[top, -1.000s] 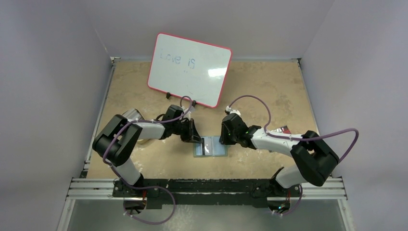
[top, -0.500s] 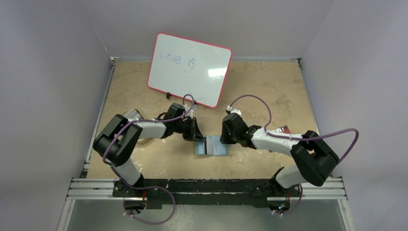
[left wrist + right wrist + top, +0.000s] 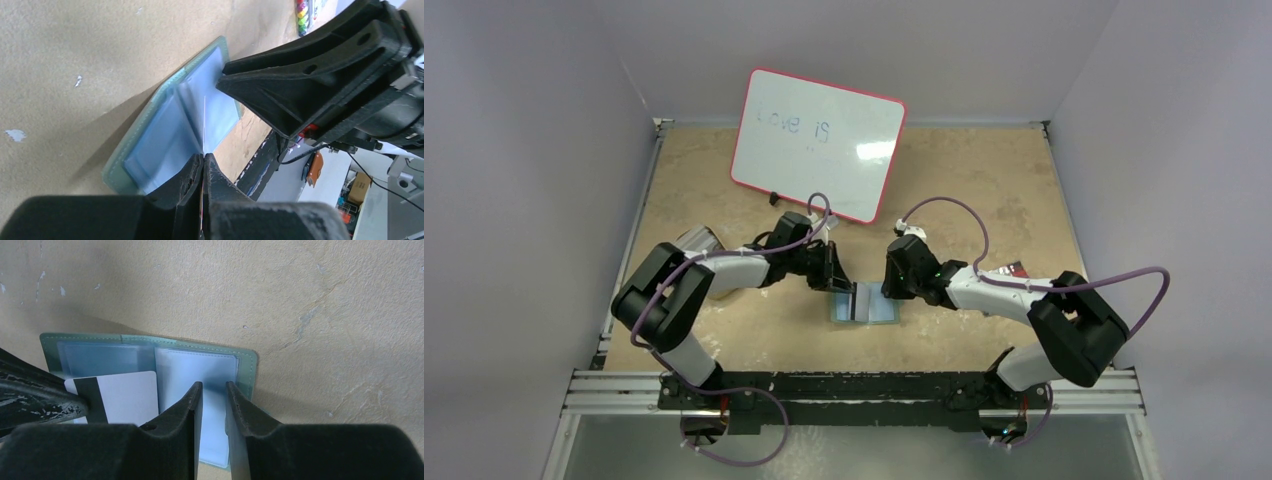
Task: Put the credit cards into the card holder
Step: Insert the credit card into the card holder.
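Note:
The sage-green card holder (image 3: pixel 871 314) lies open on the table between the two arms, its clear pockets facing up (image 3: pixel 245 360). My left gripper (image 3: pixel 838 284) is shut on a whitish credit card with a dark stripe (image 3: pixel 125 396). In the left wrist view that card (image 3: pixel 205 125) is edge-on, reaching over the holder (image 3: pixel 160 140) near its fold. My right gripper (image 3: pixel 213 385) stands slightly open over the holder's right page, fingertips down on it, with nothing between them. No other credit cards show.
A red-framed whiteboard (image 3: pixel 817 143) leans at the back. A silver object (image 3: pixel 696 240) lies by the left arm's elbow and a small dark-and-red item (image 3: pixel 1014 268) beside the right arm. Walls close in the table on three sides.
My left gripper has moved a little to the right with the card, bringing it over the holder's left half. The right arm has stayed put.

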You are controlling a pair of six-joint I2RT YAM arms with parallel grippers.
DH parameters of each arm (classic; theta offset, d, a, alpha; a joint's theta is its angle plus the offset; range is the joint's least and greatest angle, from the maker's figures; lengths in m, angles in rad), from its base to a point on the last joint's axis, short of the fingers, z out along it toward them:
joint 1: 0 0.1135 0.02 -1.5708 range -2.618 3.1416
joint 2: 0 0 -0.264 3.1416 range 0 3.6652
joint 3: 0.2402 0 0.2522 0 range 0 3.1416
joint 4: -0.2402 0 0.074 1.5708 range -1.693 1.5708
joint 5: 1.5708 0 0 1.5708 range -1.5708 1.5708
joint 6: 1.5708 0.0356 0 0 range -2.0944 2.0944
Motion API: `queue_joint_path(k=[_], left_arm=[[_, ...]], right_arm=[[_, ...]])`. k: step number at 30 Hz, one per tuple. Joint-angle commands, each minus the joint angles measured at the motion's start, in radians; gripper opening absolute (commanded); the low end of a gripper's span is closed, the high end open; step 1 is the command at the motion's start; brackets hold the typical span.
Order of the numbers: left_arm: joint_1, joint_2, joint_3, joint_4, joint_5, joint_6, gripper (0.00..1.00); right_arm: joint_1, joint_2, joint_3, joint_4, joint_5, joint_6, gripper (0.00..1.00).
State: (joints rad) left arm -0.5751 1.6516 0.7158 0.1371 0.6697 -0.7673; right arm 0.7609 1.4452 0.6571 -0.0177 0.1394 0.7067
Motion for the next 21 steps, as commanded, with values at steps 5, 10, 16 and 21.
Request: queue_joint_path(k=[5,10,16,21], left_arm=[[-0.009,-0.031,0.04,0.036,-0.002,-0.004,0.0],[-0.015,0.012,0.043,-0.035,-0.063,0.015,0.0],[-0.02,0.027,0.004,-0.021,-0.123,-0.023,0.0],[-0.021,0.027,-0.009,-0.01,-0.156,-0.048,0.0]], right_arm=[[0.0,-0.003,-0.012,-0.029,0.017,0.013,0.26],[0.0,-0.003,-0.016,-0.03,0.016,0.014,0.26],[0.0,-0.004,-0.011,-0.034,0.018,0.014,0.26],[0.0,0.001,-0.021,-0.024,0.016,0.019,0.26]])
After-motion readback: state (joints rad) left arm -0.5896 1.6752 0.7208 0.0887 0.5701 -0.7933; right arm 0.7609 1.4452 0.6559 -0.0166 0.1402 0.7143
